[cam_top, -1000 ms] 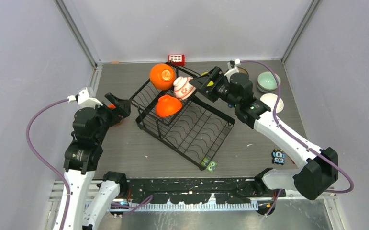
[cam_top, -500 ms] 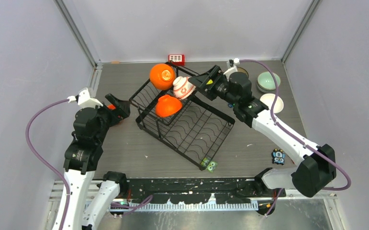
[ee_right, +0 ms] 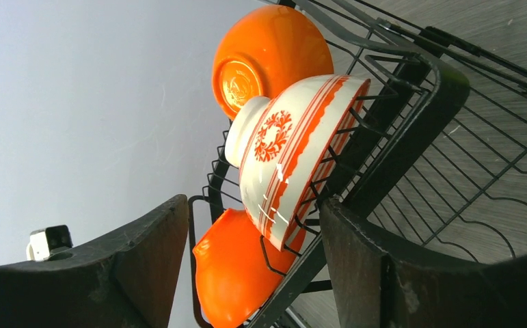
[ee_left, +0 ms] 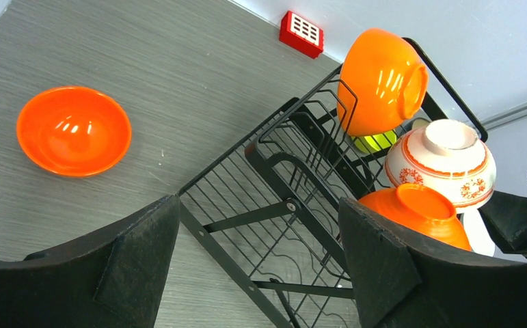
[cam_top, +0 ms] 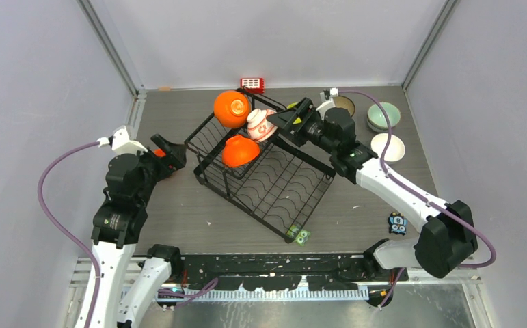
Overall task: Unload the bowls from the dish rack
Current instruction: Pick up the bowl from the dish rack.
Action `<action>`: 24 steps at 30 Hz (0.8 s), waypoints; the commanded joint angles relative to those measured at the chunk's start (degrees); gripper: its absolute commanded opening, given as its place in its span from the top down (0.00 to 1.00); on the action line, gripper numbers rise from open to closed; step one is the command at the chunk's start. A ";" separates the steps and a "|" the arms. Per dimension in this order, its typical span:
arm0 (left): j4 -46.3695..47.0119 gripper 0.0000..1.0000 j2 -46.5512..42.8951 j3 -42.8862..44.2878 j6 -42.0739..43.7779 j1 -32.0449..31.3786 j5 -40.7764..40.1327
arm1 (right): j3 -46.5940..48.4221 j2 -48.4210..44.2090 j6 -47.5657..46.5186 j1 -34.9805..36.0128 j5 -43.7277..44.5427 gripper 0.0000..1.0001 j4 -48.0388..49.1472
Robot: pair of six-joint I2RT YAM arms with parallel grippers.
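Observation:
The black wire dish rack [cam_top: 281,184] stands at the middle of the table, its raised section holding three bowls. Those are an orange bowl [cam_top: 232,108] at the top, a white bowl with red floral pattern [cam_top: 262,125] beside it, and a second orange bowl [cam_top: 238,152] lower down. My right gripper [cam_top: 282,121] is open just right of the floral bowl [ee_right: 294,150], its fingers to either side of the bowl's rim. My left gripper [cam_top: 171,154] hangs open left of the rack [ee_left: 247,154]. A loose orange bowl [ee_left: 74,130] lies on the table beside it.
A stack of mint and teal bowls [cam_top: 383,115], a white bowl [cam_top: 388,147] and a dark brown bowl [cam_top: 343,104] sit at the back right. A lime green bowl [ee_left: 373,141] shows behind the rack. A red gridded block [cam_top: 251,84] and toy figures [cam_top: 299,235] [cam_top: 398,223] lie around.
My right gripper has closed a little by the floral bowl. The left arm and the bowls have not moved.

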 commanded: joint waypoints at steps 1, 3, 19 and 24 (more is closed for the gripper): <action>0.89 0.13 -0.36 -0.26 -0.25 -0.32 0.49 | -1.89 0.22 2.73 -0.76 -1.81 0.26 9.03; 1.01 0.13 -0.31 -0.36 -0.62 -0.37 0.84 | -2.61 0.68 3.74 -1.04 -2.25 0.28 10.75; 1.97 0.13 -1.33 -2.85 -3.67 -0.26 1.50 | -7.52 3.97 8.55 -1.94 -5.21 0.41 25.64; 2.00 0.14 -1.16 -3.14 -3.73 -0.24 1.65 | -7.68 4.43 9.18 -1.89 -5.79 0.44 26.63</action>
